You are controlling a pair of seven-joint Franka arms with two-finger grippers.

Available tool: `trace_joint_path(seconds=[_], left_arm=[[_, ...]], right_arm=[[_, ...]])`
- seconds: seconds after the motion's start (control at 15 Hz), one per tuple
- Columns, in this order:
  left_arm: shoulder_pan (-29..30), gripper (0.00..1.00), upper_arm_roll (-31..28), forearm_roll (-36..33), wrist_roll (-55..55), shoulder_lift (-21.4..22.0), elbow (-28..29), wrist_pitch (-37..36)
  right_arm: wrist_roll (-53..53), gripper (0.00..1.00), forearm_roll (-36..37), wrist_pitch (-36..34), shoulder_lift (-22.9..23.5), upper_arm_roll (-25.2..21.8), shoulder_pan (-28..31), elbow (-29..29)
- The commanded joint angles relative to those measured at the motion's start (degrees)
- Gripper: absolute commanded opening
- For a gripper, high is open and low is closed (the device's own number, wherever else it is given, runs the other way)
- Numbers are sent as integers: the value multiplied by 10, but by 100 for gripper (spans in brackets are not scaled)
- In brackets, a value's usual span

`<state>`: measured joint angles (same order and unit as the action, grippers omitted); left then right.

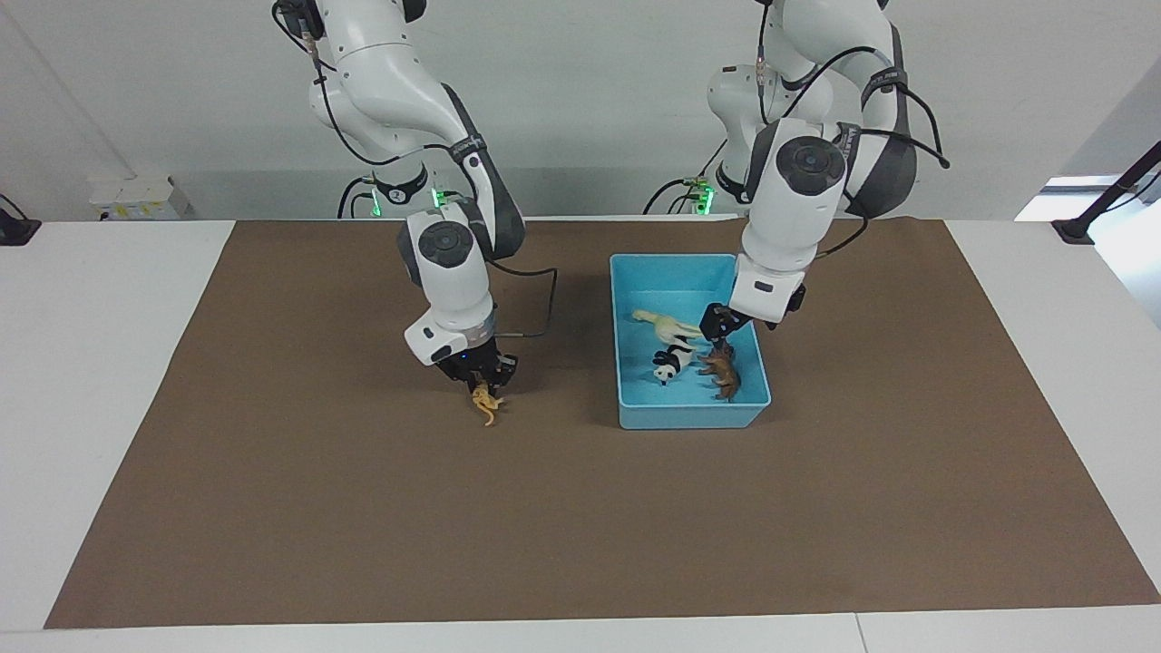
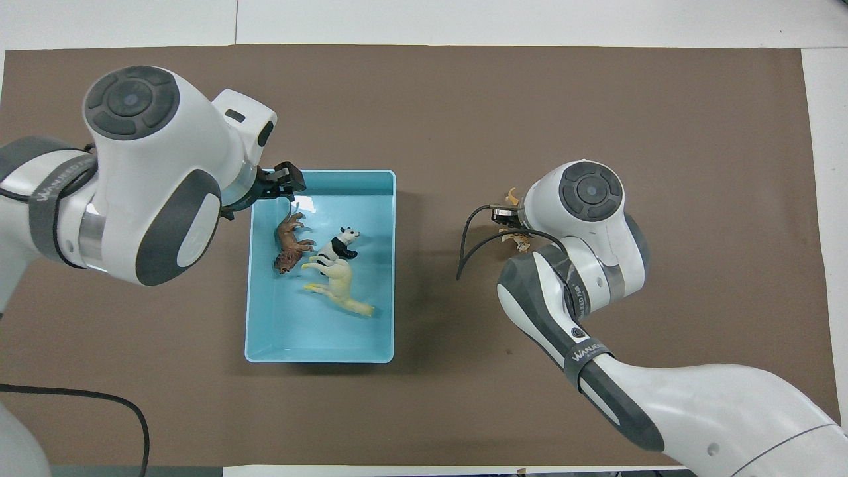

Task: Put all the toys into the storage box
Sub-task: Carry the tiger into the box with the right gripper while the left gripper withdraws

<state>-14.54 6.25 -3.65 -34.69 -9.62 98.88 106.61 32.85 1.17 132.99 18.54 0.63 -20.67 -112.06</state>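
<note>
Still out on the brown mat: small orange striped plastic tiger figurine [image 1: 487, 405], lying beside the light blue rectangular plastic storage box [image 1: 635, 413] toward the right arm's end of the desk [image 1: 109, 272]. Long axis running roughly away from the robots, tail end pointing away from them. Directly under the right claw [image 1: 479, 379], fingertips closed around the middle of its body; right arm plainly the one to carry it. Coming move, by judgement: lift, then sideways toward the left arm's end, over the box wall.

Already inside the box: brown plastic lion figurine [image 2: 289, 243], black-and-white plastic panda figurine [image 2: 338, 245], cream-white plastic horse figurine [image 2: 338, 289], all lying close together. Left claw [image 1: 719, 326] over the box just above the lion, spread wide, gripping nothing.
</note>
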Motion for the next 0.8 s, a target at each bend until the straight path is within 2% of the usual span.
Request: trace_joint_path(seconds=[0.0, 0.13, 0.2, 0.33, 0.47, 0.6, 0.73], left_arm=[[55, 100, -2, 31, 85, 11, -38, -38], [91, 100, -8, 37, 172, 12, -63, -74], [106, 100, -9, 36, 203, 14, -74, -82], [134, 100, -9, 33, 276, 24, -76, -98], [165, 100, -9, 32, 350, 24, -93, -134], [163, 100, -9, 29, 358, 14, -135, -180], [166, 100, -11, 21, 363, 5, -147, -207]], right_arm=[[47, 0, -9, -149, -1, 13, -10, 129], [97, 0, -24, -268, 17, 17, -54, 254], [134, 0, -41, -318, 46, 16, -78, 328], [179, 0, -43, -359, 97, 12, -137, 449], [211, 0, -42, -357, 124, 10, -175, 497], [224, 0, -39, -342, 145, 0, -213, 504], [230, 0, -35, -310, 169, -15, -240, 503]])
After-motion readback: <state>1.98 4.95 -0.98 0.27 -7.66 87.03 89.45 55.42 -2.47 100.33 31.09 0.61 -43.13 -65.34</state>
